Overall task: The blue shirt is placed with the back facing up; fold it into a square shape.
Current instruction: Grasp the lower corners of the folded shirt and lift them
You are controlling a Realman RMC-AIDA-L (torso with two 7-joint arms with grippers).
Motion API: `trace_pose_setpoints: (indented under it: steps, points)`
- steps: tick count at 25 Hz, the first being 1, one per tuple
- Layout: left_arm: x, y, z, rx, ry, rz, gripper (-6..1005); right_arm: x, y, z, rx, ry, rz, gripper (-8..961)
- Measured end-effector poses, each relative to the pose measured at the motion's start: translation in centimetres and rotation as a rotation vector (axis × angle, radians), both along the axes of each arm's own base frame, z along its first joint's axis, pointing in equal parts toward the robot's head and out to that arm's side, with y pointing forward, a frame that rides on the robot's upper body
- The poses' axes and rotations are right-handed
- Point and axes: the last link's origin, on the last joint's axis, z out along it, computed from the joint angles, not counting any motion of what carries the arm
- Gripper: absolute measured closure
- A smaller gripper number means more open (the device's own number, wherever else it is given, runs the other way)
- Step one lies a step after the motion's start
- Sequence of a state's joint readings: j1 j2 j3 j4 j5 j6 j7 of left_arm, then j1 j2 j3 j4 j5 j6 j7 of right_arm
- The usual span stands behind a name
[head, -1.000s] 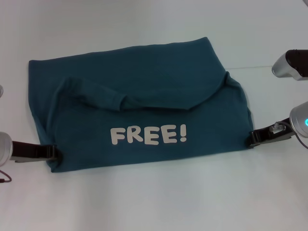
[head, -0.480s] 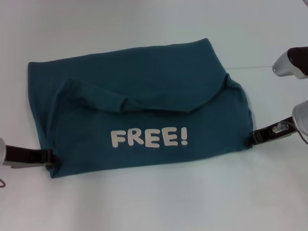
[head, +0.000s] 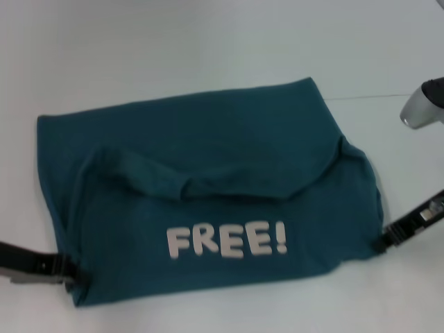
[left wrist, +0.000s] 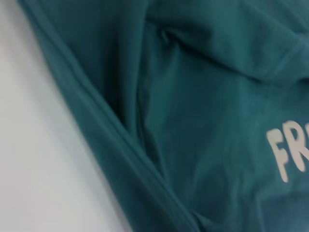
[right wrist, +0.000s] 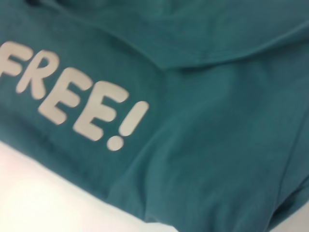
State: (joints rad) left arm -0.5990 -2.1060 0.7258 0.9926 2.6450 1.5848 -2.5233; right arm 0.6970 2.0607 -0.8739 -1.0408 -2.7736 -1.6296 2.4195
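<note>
Blue shirt (head: 208, 208) is stretched left-to-right across mid-frame, its lower corners pinched by closed left gripper (head: 69, 270) and right gripper (head: 383, 241).

A plain, pale grey-white tabletop (head: 173, 48) with a smooth matte surface fills the whole background; a thin straight seam line (head: 368, 97) runs across it on the right side, and the light falls soft and even

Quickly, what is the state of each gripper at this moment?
Left gripper: shut on the near left corner of the blue shirt.
Right gripper: shut on the shirt's near right corner.
</note>
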Motion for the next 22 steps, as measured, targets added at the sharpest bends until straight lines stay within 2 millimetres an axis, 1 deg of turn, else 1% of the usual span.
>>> trace_pose_setpoints:
  steps: [4,9,13,17,19,20,22]
  points:
    - [0.0,-1.7,0.4,-0.108,-0.018,0.027,934,-0.6,-1.5,0.1,-0.113,-0.013,0.016,881]
    - [-0.5,-3.5,0.6,-0.233,0.012,0.067,935,-1.0,-3.5,-0.4,-0.246,0.013,0.013,881]
    - [-0.8,-4.5,0.8,-0.294,0.033,0.093,935,-1.2,-5.0,-0.7,-0.323,0.041,0.011,882]
    - [-0.8,-5.3,1.0,-0.352,0.043,0.106,936,-0.6,-6.2,-0.9,-0.383,0.029,-0.016,882]
    - [-0.7,-5.8,1.1,-0.392,0.047,0.114,936,0.1,-7.2,-1.5,-0.431,0.008,-0.038,882]
    - [-0.7,-5.8,1.1,-0.392,0.047,0.114,936,0.1,-7.2,-1.5,-0.431,0.008,-0.038,881]
    - [-0.7,-6.1,1.1,-0.414,0.048,0.12,935,0.5,-7.9,-2.0,-0.467,0.008,-0.053,881]
